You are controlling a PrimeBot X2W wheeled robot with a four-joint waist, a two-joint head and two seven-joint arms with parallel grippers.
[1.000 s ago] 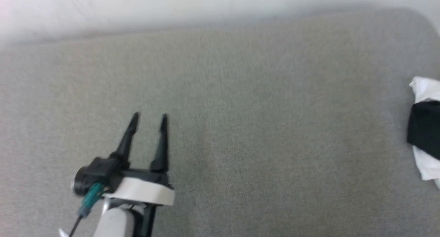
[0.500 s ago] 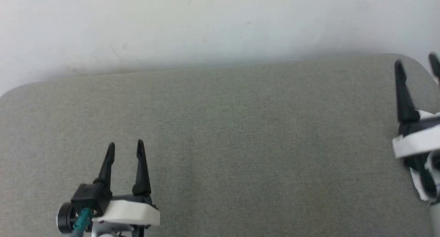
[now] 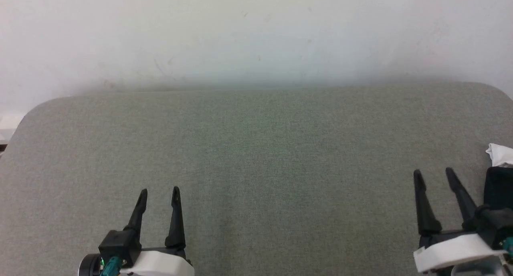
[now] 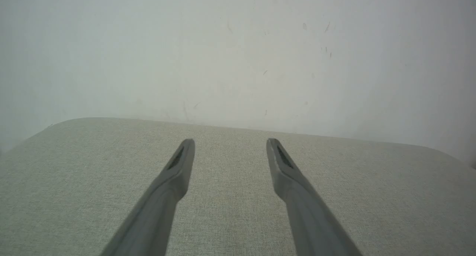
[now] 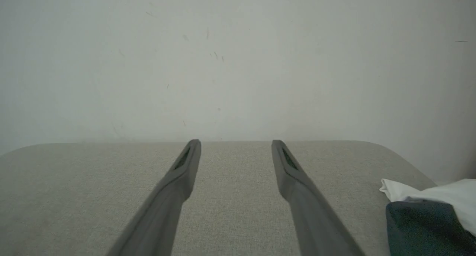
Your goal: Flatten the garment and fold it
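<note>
A grey woven-fabric surface with rounded corners at 10 and 2 o'clock spreads across the lower head view. Behind it, toward 12 o'clock, rises a plain white wall, faintly scuffed and speckled, in soft even light with a dim shadow along the join.

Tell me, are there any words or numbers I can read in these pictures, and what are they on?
No text can be read anywhere.
The garment shows just a white and black edge, with no print or lettering in sight.
The left gripper and right gripper carry no labels that I can see.
The grey cushion is plain, and the white wall has small scuff marks, not writing.
</note>
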